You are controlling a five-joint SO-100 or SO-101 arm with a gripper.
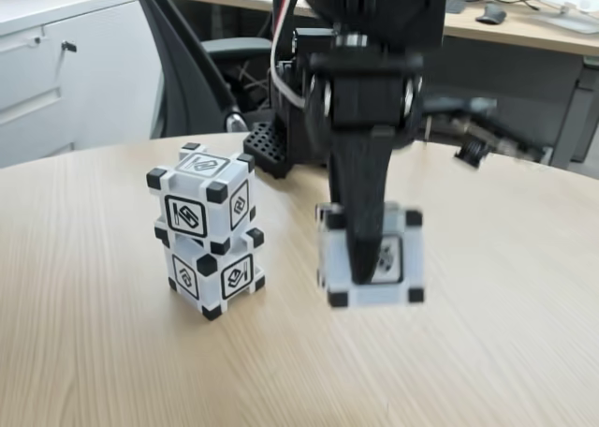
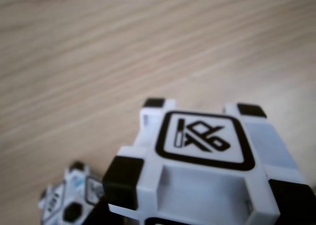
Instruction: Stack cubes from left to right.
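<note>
Both pictures are evenly and fairly brightly lit by soft, diffuse light with no hard glare. In the fixed view the table (image 1: 94,352) shows only faint, soft shadows beside the 2 stacked cubes (image 1: 206,230), which are reasonably sharp, while the held cube (image 1: 372,258) and the gripper (image 1: 365,249) are smeared by blur. In the wrist view the near cube (image 2: 207,161) is reasonably sharp, but the wood grain and the lower left corner are blurred.
</note>
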